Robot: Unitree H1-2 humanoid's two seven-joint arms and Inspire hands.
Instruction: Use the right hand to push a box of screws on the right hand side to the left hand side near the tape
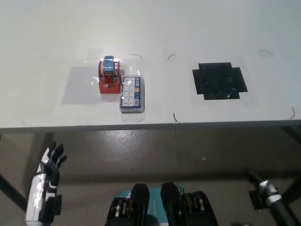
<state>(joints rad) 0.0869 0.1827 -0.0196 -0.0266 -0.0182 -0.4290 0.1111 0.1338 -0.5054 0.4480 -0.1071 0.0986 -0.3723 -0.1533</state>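
**Two things sit side by side on the table**

One clear box (132, 94) lies flat in the upper left part of the frame, close to the front edge of the white table (155, 28). Through its lid you can see small white squares set in rows, but what is in them is too small to tell. A blue strip with white letters runs down its right side; the letters are too small to read. The box touches the red tape holder (109, 77) at its upper left. A black patch (219, 81) is stuck on the table at the upper right, well apart from the box.

The white left hand (49, 165) is at the lower left, in front of the table edge and a little higher than the table top, fingers spread and holding nothing. Only a bit of the black right arm (273, 200) shows at the lower right corner, so you cannot tell how its hand is.
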